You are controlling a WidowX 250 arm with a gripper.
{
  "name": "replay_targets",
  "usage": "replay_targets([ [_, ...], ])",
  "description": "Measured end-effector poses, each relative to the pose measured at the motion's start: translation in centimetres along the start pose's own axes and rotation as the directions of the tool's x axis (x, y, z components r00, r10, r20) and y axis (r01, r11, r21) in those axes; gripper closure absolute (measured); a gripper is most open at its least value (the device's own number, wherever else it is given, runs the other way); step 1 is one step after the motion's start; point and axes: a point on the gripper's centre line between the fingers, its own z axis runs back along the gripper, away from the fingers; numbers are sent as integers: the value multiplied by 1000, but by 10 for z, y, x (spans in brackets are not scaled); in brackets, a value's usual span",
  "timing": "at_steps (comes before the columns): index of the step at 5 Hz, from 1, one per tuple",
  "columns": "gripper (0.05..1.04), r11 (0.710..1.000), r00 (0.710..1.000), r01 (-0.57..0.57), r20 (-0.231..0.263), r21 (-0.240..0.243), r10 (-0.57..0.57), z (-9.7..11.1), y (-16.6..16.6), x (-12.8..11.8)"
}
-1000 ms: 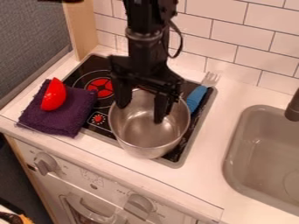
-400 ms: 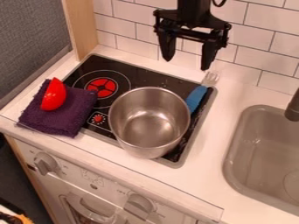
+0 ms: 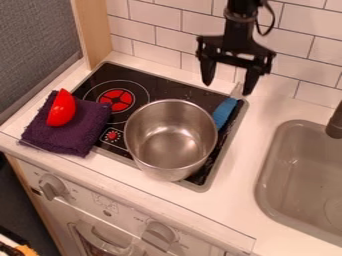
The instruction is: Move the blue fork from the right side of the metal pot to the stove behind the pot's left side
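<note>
My gripper (image 3: pixel 227 89) hangs open above the back right part of the stove, with nothing between its fingers. Below it lies a fork with a blue handle (image 3: pixel 225 112), its tines partly hidden behind one finger. A steel pot (image 3: pixel 170 140) stands upright on the stove's front right area, in front of the gripper and beside the fork. On the left, a red bowl-like piece (image 3: pixel 61 108) rests tipped on its side on a folded purple cloth (image 3: pixel 73 131).
The black stove top (image 3: pixel 175 90) has a red-marked burner at its left. To the right is a grey sink (image 3: pixel 300 175) with a dark faucet (image 3: pixel 335 121). A tiled wall (image 3: pixel 200 25) and a wooden post (image 3: pixel 94 35) border the back.
From inside the pot's opening, the gripper has risen and moved back and right, then right and slightly lower over the fork. The pot, cloth and red piece have stayed put.
</note>
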Motion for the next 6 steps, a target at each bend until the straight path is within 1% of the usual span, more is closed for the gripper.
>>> replay_targets([
  [1,83,999,999,-31,-8,-11,31,-17,-4,5],
  [2,83,999,998,-43,-49,-18,42,-40,-8,3],
  [3,83,999,996,-53,-66,-12,52,-52,-11,7],
  [4,153,999,996,-46,-72,-7,45,-56,-13,7],
  [5,396,1000,998,-13,-68,1,13,-57,-15,3],
  [6,638,1000,997,1,-71,-5,-1,-53,-15,-1],
])
